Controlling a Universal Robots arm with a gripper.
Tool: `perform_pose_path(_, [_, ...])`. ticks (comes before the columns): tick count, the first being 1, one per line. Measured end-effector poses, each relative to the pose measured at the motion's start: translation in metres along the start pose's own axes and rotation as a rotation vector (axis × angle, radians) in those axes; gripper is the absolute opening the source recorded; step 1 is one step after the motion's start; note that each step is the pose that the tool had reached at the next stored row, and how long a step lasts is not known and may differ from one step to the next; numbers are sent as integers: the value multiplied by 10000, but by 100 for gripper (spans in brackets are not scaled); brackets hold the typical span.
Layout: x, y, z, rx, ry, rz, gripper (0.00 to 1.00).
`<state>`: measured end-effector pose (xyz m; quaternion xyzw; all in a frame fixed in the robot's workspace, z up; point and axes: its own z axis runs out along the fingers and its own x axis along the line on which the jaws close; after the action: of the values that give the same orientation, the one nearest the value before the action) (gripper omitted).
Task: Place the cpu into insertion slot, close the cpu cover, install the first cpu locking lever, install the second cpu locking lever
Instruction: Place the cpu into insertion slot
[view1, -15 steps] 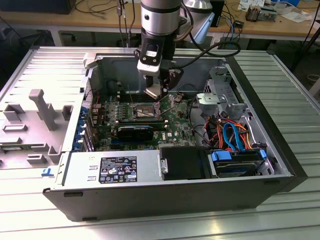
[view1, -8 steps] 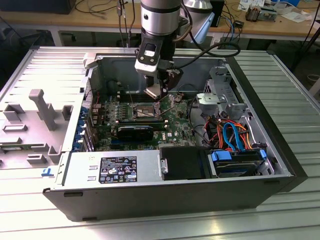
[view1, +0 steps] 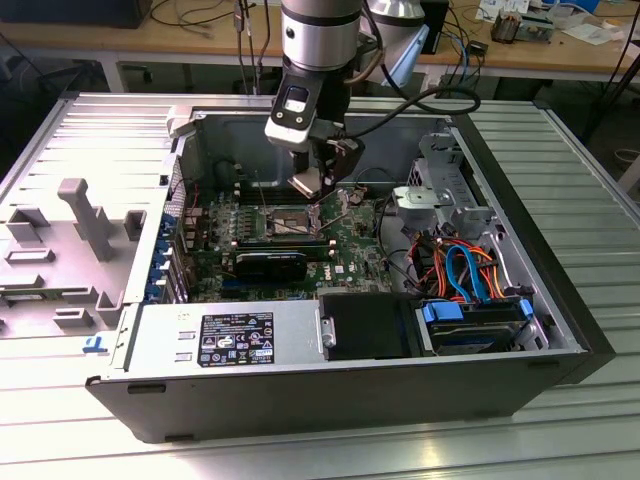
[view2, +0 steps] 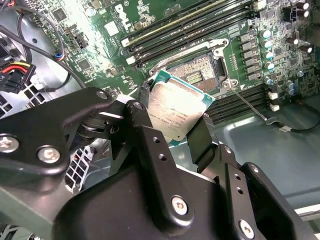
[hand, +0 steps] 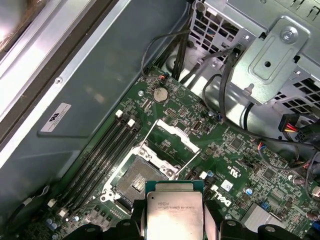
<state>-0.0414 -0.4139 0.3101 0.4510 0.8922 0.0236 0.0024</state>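
The cpu (view2: 177, 107), a flat square chip with a silver top, is clamped between the black fingers (view2: 199, 137) of my gripper (view2: 175, 116). In the exterior view the gripper (view1: 313, 190) hangs inside the open computer case with the cpu (view1: 305, 183) a little above the motherboard. The insertion slot (hand: 131, 181) lies bare just beyond the cpu (hand: 174, 212), which overlaps its near corner in the first wrist view. The cpu cover (hand: 172, 139) stands flipped open beside the slot. A thin locking lever (view2: 246, 103) sticks out from the insertion slot (view2: 197, 71).
Long memory slots (hand: 102, 155) run alongside the socket. A black module (view1: 272, 266) sits near it. A grey power supply (view1: 230, 338) fills the case's near side, with a metal drive cage (view1: 440, 195) and orange and blue cables (view1: 468, 270) at the exterior view's right.
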Motion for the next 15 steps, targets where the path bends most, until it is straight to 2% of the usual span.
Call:
perform_pose_path(7, [0, 0, 1, -6, -17, 362, 55])
perform_pose_path(15, [0, 2, 2, 1, -37, 524, 55])
